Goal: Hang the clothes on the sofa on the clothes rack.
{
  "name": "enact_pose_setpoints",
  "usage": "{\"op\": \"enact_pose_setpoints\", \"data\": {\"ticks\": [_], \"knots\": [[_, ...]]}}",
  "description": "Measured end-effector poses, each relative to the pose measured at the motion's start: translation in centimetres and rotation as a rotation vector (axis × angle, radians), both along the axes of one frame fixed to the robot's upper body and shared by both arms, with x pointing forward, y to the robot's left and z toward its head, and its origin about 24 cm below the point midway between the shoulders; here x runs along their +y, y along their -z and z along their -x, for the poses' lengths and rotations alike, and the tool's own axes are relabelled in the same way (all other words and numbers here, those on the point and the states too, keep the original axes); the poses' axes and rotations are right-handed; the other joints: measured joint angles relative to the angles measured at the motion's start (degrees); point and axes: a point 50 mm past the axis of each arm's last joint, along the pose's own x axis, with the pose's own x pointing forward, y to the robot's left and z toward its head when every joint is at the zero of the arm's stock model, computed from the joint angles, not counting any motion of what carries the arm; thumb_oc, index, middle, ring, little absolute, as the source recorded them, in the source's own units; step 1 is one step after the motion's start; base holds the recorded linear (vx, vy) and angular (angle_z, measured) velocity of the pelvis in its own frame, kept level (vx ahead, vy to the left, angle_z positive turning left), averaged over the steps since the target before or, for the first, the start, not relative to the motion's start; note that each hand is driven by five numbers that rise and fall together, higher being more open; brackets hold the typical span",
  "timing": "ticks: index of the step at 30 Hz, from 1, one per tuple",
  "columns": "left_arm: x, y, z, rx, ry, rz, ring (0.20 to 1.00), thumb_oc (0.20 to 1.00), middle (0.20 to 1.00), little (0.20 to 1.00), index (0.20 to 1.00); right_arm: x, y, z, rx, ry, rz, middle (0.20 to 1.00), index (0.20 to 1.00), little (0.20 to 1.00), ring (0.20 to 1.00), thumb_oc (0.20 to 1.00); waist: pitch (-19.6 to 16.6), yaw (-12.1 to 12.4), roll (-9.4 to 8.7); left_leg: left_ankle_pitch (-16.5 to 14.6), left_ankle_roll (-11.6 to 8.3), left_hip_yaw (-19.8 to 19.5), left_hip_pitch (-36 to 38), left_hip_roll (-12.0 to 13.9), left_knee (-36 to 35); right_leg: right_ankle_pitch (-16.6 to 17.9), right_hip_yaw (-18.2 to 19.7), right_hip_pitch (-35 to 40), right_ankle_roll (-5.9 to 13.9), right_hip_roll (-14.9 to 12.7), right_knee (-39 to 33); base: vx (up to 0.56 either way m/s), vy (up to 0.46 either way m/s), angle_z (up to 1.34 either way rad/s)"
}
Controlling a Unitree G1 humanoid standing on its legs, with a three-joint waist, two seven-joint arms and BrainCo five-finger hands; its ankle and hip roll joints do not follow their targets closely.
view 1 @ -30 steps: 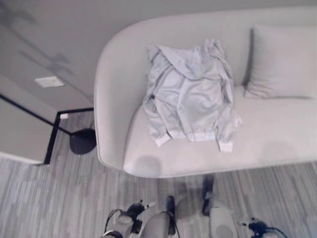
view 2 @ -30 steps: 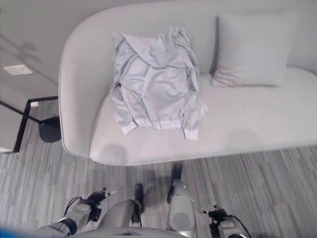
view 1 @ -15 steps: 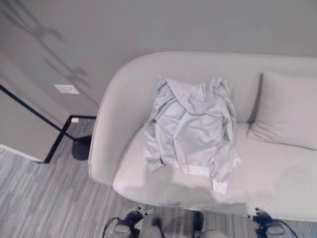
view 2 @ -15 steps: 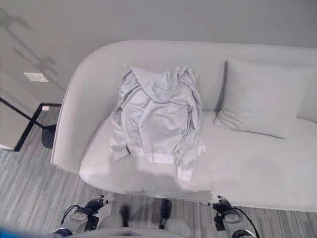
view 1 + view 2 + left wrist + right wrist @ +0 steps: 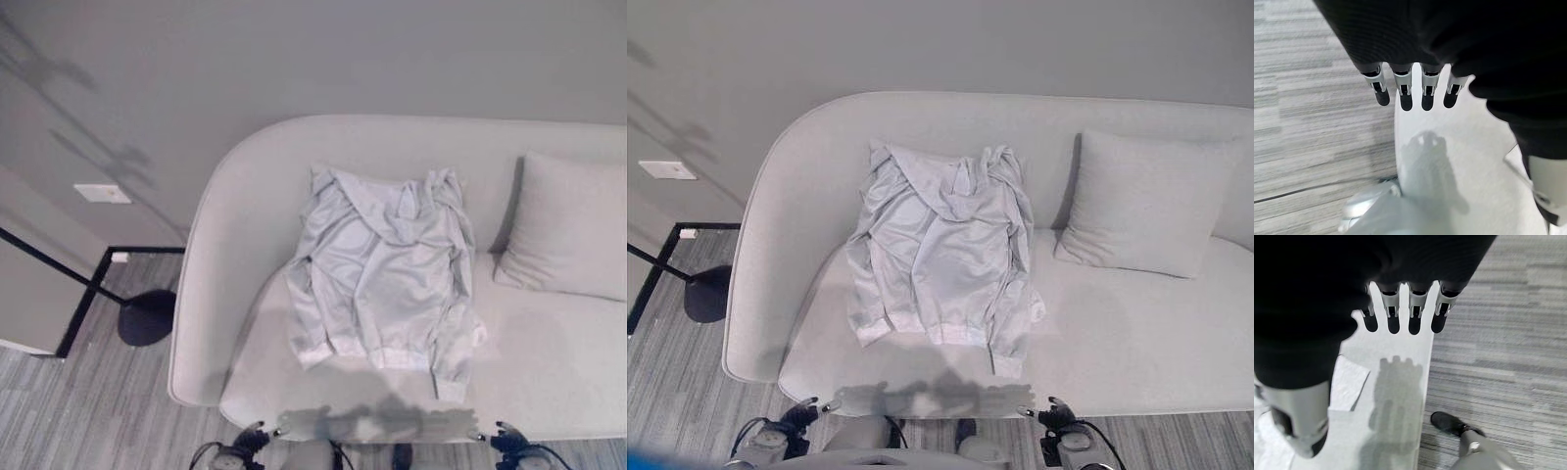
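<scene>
While both hands [image 5: 1410,93] [image 5: 1400,316] hang released, one jacket [image 5: 384,269] (pale), one sofa [image 5: 549,362], one cushion [image 5: 568,227].

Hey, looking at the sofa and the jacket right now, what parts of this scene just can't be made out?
- Sofa: its right end is cut off by the edge of both eye views.
- Black stand on the floor: its bars run out of the left edge, so what it is cannot be told.
- Jacket: it lies crumpled, so its collar is buried in folds.
- Left hand and right hand: the dark cover hides their palms in the wrist views.
</scene>
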Motion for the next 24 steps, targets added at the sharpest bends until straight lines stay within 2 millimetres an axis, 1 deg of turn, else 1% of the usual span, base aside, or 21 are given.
{"op": "enact_pose_setpoints", "data": {"ticks": [2, 3, 4, 5, 6, 7, 8, 9, 11, 13, 15, 17, 18, 21, 22, 23, 24], "knots": [[-0.2, 0.2, 0.7, 0.017, -0.002, 0.006, 1.0, 1.0, 1.0, 1.0, 1.0, 0.0, 0.0, 0.0, 0.001, 0.0, 0.001, 1.0, 1.0, 1.0, 1.0, 1.0, -0.38, 0.25, 0.41, -0.13, -0.01, 0.66, 0.11, 0.53, 0.0, -0.02, 0.16, 0.02, -0.2, 0.42, 0.0, 0.02, 0.029, -0.07], [-0.2, 0.3, 1.1, 0.026, -0.002, 0.008, 1.0, 1.0, 1.0, 1.0, 1.0, 0.0, 0.0, 0.0, 0.001, 0.0, 0.001, 1.0, 1.0, 1.0, 1.0, 1.0, -0.45, 0.26, 0.46, -0.65, -0.38, 0.87, 0.05, 0.64, -0.01, -0.12, 0.08, -0.03, -0.99, 0.46, -0.02, 0.0, 0.0, 0.0], [-0.2, 0.4, 1.2, 0.032, -0.004, 0.007, 1.0, 1.0, 1.0, 1.0, 1.0, 0.0, 0.0, 0.1, 0.004, 0.0, 0.0, 1.0, 1.0, 1.0, 1.0, 1.0, -0.51, 0.09, -0.21, -1.8, -1.97, 1.47, 0.0, 0.46, 0.11, 0.16, -0.02, -0.31, -1.76, -0.21, -0.04, 0.03, 0.017, -0.05], [-0.1, 0.5, 1.8, 0.053, -0.01, 0.004, 1.0, 1.0, 1.0, 1.0, 1.0, 0.2, 0.1, 0.3, 0.01, 0.0, -0.003, 1.0, 1.0, 1.0, 1.0, 1.0, -0.41, 0.36, -2.43, -1.84, -1.62, 2.47, -0.49, -0.4, 3.45, 0.62, 0.02, -0.8, -2.44, -2.32, -0.02, 0.03, 0.017, -0.1], [0.0, 0.6, 2.1, 0.066, -0.014, 0.002, 1.0, 1.0, 1.0, 1.0, 1.0, 0.2, 0.2, 0.4, 0.012, 0.0, -0.003, 1.0, 1.0, 1.0, 1.0, 1.0, -0.69, 0.41, -2.93, -2.59, -1.92, 2.81, -0.42, -0.23, 6.5, 0.77, 0.0, -0.95, -2.16, -2.96, 0.06, 0.03, 0.015, -0.1], [-0.1, 0.7, 2.6, 0.075, -0.016, 0.005, 1.0, 1.0, 1.0, 1.0, 1.0, -0.1, 0.1, 0.6, 0.016, 0.001, 0.002, 1.0, 1.0, 1.0, 1.0, 1.0, -1.08, 0.08, -2.54, -5.11, -2.2, 2.28, 0.81, 0.52, 6.58, 0.76, -0.04, -1.03, -1.76, -2.64, 0.25, 0.0, 0.0, 0.0], [-0.2, 0.8, 2.7, 0.078, -0.017, 0.007, 1.0, 1.0, 1.0, 1.0, 1.0, -0.3, 0.1, 0.8, 0.022, 0.003, 0.008, 1.0, 1.0, 1.0, 1.0, 1.0, -1.4, -0.17, -1.65, -6.34, -1.58, 1.44, 1.53, 1.17, 4.96, 1.21, -0.07, -0.96, -0.84, -1.96, 0.34, 0.02, 0.012, 0.04], [0.0, 0.7, 2.5, 0.07, -0.016, 0.001, 1.0, 1.0, 1.0, 1.0, 1.0, -0.2, 0.3, 1.2, 0.032, 0.007, 0.002, 1.0, 1.0, 1.0, 1.0, 1.0, -1.45, -0.38, -1.56, -3.83, 1.03, 1.32, 3.38, 0.92, 1.12, 1.86, 0.08, -1.01, -0.04, -2.16, 0.33, 0.0, 0.0, 0.0], [0.2, 0.5, 2.1, 0.057, -0.012, -0.005, 1.0, 1.0, 1.0, 1.0, 1.0, 0.0, 0.3, 1.1, 0.028, 0.006, -0.003, 1.0, 1.0, 1.0, 1.0, 1.0, -1.34, -0.7, -2.08, -3.35, 1.24, 1.26, 3.7, 0.5, 0.38, 1.88, 0.02, -0.99, 0.39, -2.58, 0.07, 0.0, 0.0, 0.0], [0.2, 0.3, 1.4, 0.026, -0.002, -0.003, 1.0, 1.0, 1.0, 1.0, 1.0, 0.1, 0.1, 0.5, 0.005, 0.003, -0.005, 1.0, 1.0, 1.0, 1.0, 1.0, -1.32, -1.13, -2.57, -3.54, 0.99, 1.32, 3.77, 0.16, 0.34, 1.89, 0.04, -1.1, 0.9, -3.06, 0.03, 0.0, 0.0, 0.0], [0.2, -0.1, 0.3, -0.015, 0.009, -0.003, 1.0, 1.0, 1.0, 1.0, 1.0, 0.4, -0.2, -0.4, -0.03, -0.009, -0.012, 1.0, 1.0, 1.0, 1.0, 1.0, -1.27, -1.18, -2.54, -3.56, 0.96, 1.36, 3.93, 0.1, 0.05, 1.53, 0.16, -1.03, 1.44, -3.18, 0.02, 0.01, 0.01, -0.02], [0.4, -0.9, -1.1, -0.077, 0.038, -0.013, 1.0, 1.0, 1.0, 1.0, 1.0, 0.6, -0.7, -1.4, -0.083, -0.023, -0.019, 1.0, 1.0, 1.0, 1.0, 1.0, -1.12, -1.25, -2.17, -3.52, 0.91, 1.39, 3.98, 0.33, 0.04, 1.54, 0.22, -1.01, 1.43, -3.16, 0.02, 0.0, 0.01, -0.02], [0.6, -1.7, -2.3, -0.142, 0.057, -0.023, 1.0, 1.0, 1.0, 1.0, 1.0, 0.3, -1.5, -2.4, -0.144, -0.027, -0.017, 1.0, 1.0, 1.0, 1.0, 1.0, -0.77, -1.26, -1.59, -3.34, 0.65, 1.4, 3.92, 0.62, 0.04, 1.61, 0.29, -1.1, 1.33, -2.91, 0.01, 0.0, 0.0, 0.0], [0.7, -4.3, -5.4, -0.314, 0.108, -0.038, 1.0, 1.0, 1.0, 1.0, 1.0, -1.5, -4.0, -4.9, -0.282, -0.04, 0.036, 1.0, 1.0, 1.0, 1.0, 1.0, -0.86, -1.25, 0.0, -2.92, 0.24, 1.33, 2.78, 1.05, 0.04, 2.07, 0.29, -2.34, 1.07, -2.48, 0.02, 0.0, 0.0, 0.0], [0.8, -5.0, -6.2, -0.357, 0.118, -0.043, 1.0, 1.0, 1.0, 1.0, 1.0, -2.2, -4.6, -5.4, -0.307, -0.038, 0.055, 1.0, 1.0, 1.0, 1.0, 1.0, -0.96, -1.25, 0.3, -2.87, 0.19, 1.34, 2.58, 1.13, 0.04, 2.19, 0.29, -2.53, 0.92, -2.4, 0.02, 0.0, 0.0, 0.0], [1.2, -6.4, -7.7, -0.433, 0.145, -0.06, 1.0, 1.0, 1.0, 1.0, 1.0, -3.4, -5.7, -6.5, -0.347, -0.035, 0.092, 1.0, 1.0, 1.0, 1.0, 1.0, -1.16, -1.31, 0.7, -2.81, 0.22, 1.38, 2.51, 1.32, 0.04, 2.46, 0.3, -2.61, 0.54, -2.2, 0.03, 0.0, 0.0, 0.0], [1.4, -7.0, -8.4, -0.466, 0.147, -0.07, 1.0, 1.0, 1.0, 1.0, 1.0, -3.8, -6.3, -7.1, -0.368, -0.038, 0.111, 1.0, 1.0, 1.0, 1.0, 1.0, -1.21, -1.31, 0.75, -2.8, 0.23, 1.37, 2.48, 1.46, 0.04, 2.46, 0.3, -2.62, 0.54, -2.07, 0.03, -0.03, 0.01, -0.02]]}}
